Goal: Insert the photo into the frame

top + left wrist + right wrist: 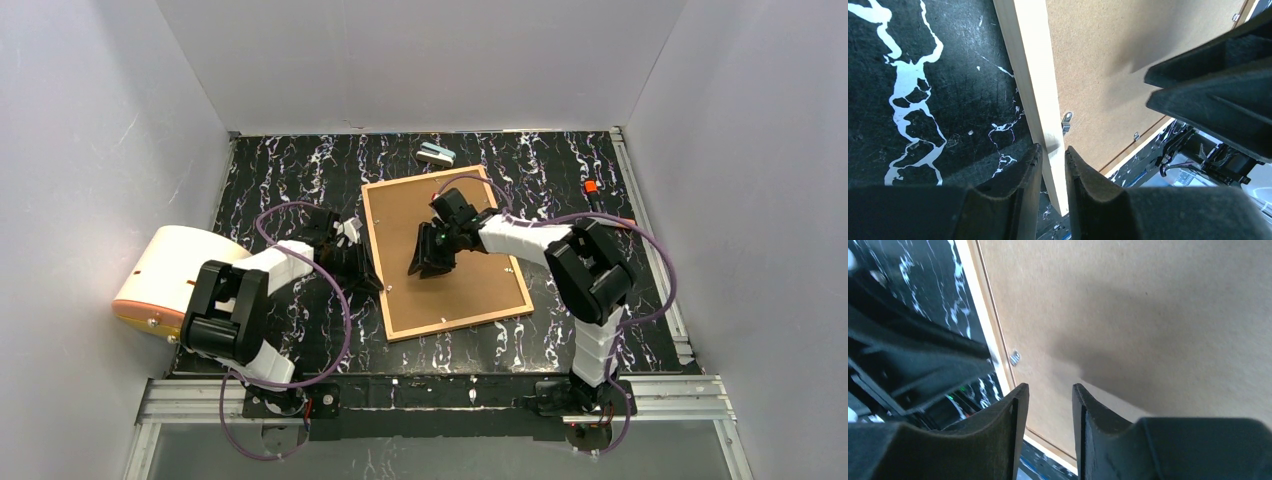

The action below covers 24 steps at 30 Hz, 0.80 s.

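The left claw (1053,152) stands narrow, its two fingers astride the light-wood left rail of the frame (1030,75), not far from that rail's near corner. Whether they pinch the wood or merely bracket it we cannot tell. The right claw (1049,387) hangs about half parted with nothing between its fingers, just above the brown backing board (470,290) and toward the board's left side.

The frame lies face down in the middle of the black marbled worktop (280,170), a little askew to its edges, with the backing board filling its recess. The photo shows in no view (it may sit under the board or somewhere out of sight; we cannot say which). So we can judge the task's progress only this far: the back is covered.

We read the step in hand as work on the back of the frame, the left arm steadying and the right arm acting. To do it well, we would set the left fingers square and low on the rail, so the frame cannot skate on the worktop when the other arm pushes. The small metal tab (1066,119) just inside the rail is a poor thing to hit blind. We would bring one right fingertip to it from the board side, flat and slow, rather than from above. Too much downward force on the board's middle could bow it.
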{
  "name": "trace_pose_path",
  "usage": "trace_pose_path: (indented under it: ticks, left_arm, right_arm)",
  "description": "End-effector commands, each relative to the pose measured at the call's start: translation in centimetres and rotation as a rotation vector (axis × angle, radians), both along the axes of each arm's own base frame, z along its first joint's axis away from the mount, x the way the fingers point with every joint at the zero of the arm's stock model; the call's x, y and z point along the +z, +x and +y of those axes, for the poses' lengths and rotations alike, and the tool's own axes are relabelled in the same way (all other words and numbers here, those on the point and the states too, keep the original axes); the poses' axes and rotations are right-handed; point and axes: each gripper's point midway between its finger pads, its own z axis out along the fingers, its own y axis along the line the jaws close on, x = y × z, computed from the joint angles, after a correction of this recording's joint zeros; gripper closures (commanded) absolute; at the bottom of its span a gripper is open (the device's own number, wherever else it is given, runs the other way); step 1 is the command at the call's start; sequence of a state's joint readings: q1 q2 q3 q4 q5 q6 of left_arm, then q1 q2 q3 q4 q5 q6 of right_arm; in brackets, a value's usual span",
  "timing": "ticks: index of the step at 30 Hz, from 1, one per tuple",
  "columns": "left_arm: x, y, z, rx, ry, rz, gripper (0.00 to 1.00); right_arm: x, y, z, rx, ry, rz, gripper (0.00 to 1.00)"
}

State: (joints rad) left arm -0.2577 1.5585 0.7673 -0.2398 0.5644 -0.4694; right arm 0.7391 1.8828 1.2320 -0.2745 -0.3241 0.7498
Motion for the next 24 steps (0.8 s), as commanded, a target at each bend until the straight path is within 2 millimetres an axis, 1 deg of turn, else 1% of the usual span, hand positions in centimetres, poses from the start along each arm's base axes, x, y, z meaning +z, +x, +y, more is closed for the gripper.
trace_pose_path:
  ticks: [1,4,7,10,11,13,15,18,24]
  left_arm:
    - [0.3,-0.9,0.1,-0.004,-0.001,-0.002,0.80]
    - [-0.1,-1.4,0.2,-0.005,-0.004,0.014,0.83]
    - [-0.5,-1.9,0.3,-0.003,-0.003,0.027,0.86]
    - [-1.2,-2.7,0.4,-0.005,0.002,0.053,0.87]
    - [-1.4,-2.9,0.5,-0.007,0.005,0.061,0.88]
    - [-1.6,-3.1,0.6,-0.004,0.013,0.074,0.89]
    - [-1.9,-3.3,0.8,-0.003,0.026,0.086,0.90]
    - [-2.4,-3.5,1.2,0.001,0.054,0.098,0.92]
    - [-3.1,-3.8,1.8,0.009,0.092,0.124,0.93]
  right_arm:
    - [2.9,1.9,4.2,-0.093,0.158,0.018,0.58]
    - [2.7,1.3,5.2,-0.121,0.194,0.053,0.65]
    - [2.3,0.3,6.0,-0.116,0.210,0.068,0.67]
    - [1.7,-0.5,6.5,-0.107,0.204,0.089,0.70]
    - [1.5,-0.6,6.6,-0.106,0.201,0.089,0.72]
    - [1.0,-0.8,6.8,-0.100,0.195,0.096,0.80]
    - [0.4,-0.7,6.8,-0.107,0.182,0.093,0.85]
    - [-0.8,-1.3,6.2,-0.113,0.151,0.104,0.87]
    - [-2.6,-2.3,5.7,-0.105,0.136,0.118,0.87]
